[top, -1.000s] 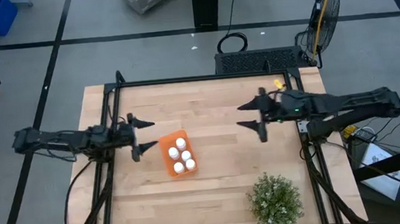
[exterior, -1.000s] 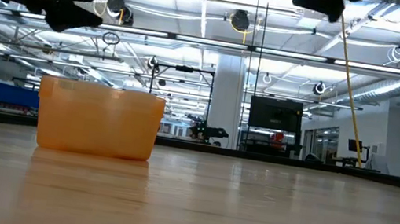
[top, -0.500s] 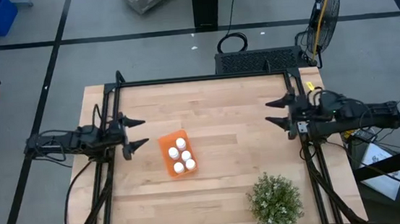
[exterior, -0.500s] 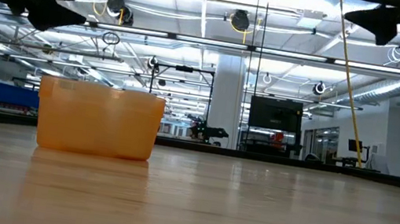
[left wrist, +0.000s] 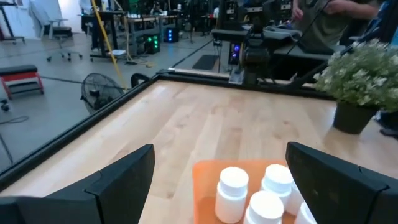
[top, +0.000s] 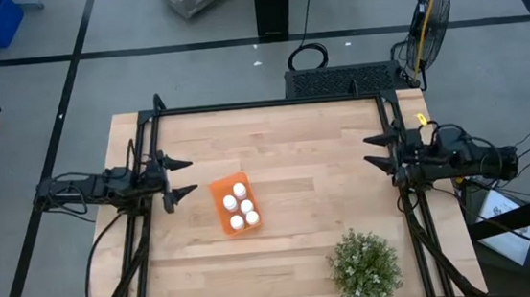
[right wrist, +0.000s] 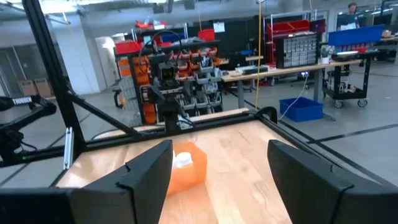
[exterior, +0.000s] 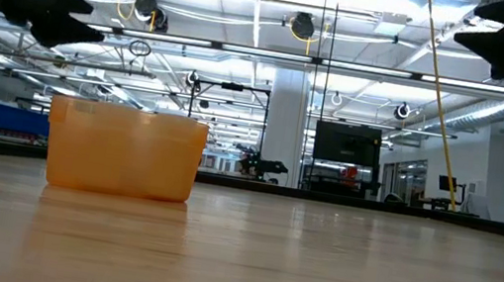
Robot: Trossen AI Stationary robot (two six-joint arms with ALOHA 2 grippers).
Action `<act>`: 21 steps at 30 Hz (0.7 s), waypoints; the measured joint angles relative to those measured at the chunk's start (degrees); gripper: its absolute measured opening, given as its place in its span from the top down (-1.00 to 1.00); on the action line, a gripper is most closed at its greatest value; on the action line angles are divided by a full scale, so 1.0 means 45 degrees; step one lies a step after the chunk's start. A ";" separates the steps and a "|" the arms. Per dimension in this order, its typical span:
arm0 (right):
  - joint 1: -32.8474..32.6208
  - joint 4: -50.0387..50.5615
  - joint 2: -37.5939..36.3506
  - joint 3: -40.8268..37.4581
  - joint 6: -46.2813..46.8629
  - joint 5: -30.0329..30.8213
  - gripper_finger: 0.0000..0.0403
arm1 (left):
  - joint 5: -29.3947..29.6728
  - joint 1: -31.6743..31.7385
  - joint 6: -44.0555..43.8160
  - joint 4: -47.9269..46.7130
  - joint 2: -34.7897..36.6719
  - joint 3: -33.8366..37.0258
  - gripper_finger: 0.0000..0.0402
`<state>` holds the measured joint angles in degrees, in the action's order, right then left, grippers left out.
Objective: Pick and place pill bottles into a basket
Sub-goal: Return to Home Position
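The five pill bottles (top: 246,206) stand upright inside the orange basket (top: 219,189), which rests on the wooden surface (top: 283,137) left of centre. The left hand (top: 190,175) hovers near the basket at the left edge, fingers spread wide, holding nothing. The right hand (top: 368,151) hangs at the right edge, well apart from the basket, only partly open and holding nothing.

**High view:** straight down on the whole pale wooden counter (top: 293,136).
**Low view:** at counter height, level, near the small bright orange rectangular plastic basket (exterior: 123,150), facing the room behind it.
**Left wrist view:** past the left pincer (left wrist: 221,149), close above the basket.
**Right wrist view:** past the right pincer (right wrist: 219,146), well apart from the basket, on its opposite side.
All four views share the basket.
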<state>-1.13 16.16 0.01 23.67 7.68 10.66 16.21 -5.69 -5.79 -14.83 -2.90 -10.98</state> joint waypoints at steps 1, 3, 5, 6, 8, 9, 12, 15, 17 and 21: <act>0.0000 -0.0013 0.0011 -0.0055 0.0005 0.0002 -0.26 | 0.0076 0.0000 0.0044 0.0022 0.0000 0.0095 -0.82; 0.0000 0.0168 0.0062 -0.0147 0.0018 -0.0035 -0.26 | 0.0205 0.0000 0.0047 0.0073 0.0000 0.0366 -0.82; 0.0000 -0.0027 0.0101 -0.0329 0.0049 -0.0043 -0.26 | 0.0425 0.0000 -0.0112 0.0424 0.0012 0.0758 -0.82; 0.0000 -0.0043 0.0041 -0.0468 0.0060 -0.0039 -0.26 | 0.0480 0.0000 -0.0127 0.0649 0.0062 0.0996 -0.82; 0.0000 -0.0326 0.0017 -0.0698 0.0137 -0.0047 -0.26 | 0.0506 0.0000 -0.0151 0.1239 0.0081 0.1460 -0.82; 0.0000 -0.0454 0.0022 -0.0750 0.0139 -0.0044 -0.26 | 0.0497 0.0000 -0.0164 0.1595 0.0073 0.1538 -0.82; 0.0000 -0.0850 0.0016 -0.0883 0.0082 -0.0051 -0.26 | 0.0193 0.0000 0.0258 0.2279 0.0018 0.1696 -0.82; 0.0005 -0.1958 0.0016 -0.1279 -0.0191 -0.0530 -0.26 | 0.0082 0.0000 0.0531 0.2292 0.0082 0.1734 -0.82; 0.0005 -0.3098 0.0014 -0.1746 -0.0474 -0.0984 -0.26 | 0.0072 0.0000 0.0607 0.2282 0.0077 0.1730 -0.82; 0.0005 -0.5098 0.0019 -0.2884 -0.0718 -0.1447 -0.26 | 0.0112 0.0003 0.1158 0.2278 0.0078 0.1730 -0.82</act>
<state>-1.10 -6.79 0.10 10.70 4.45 4.14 16.71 -5.68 -0.58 -4.58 -2.55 -3.20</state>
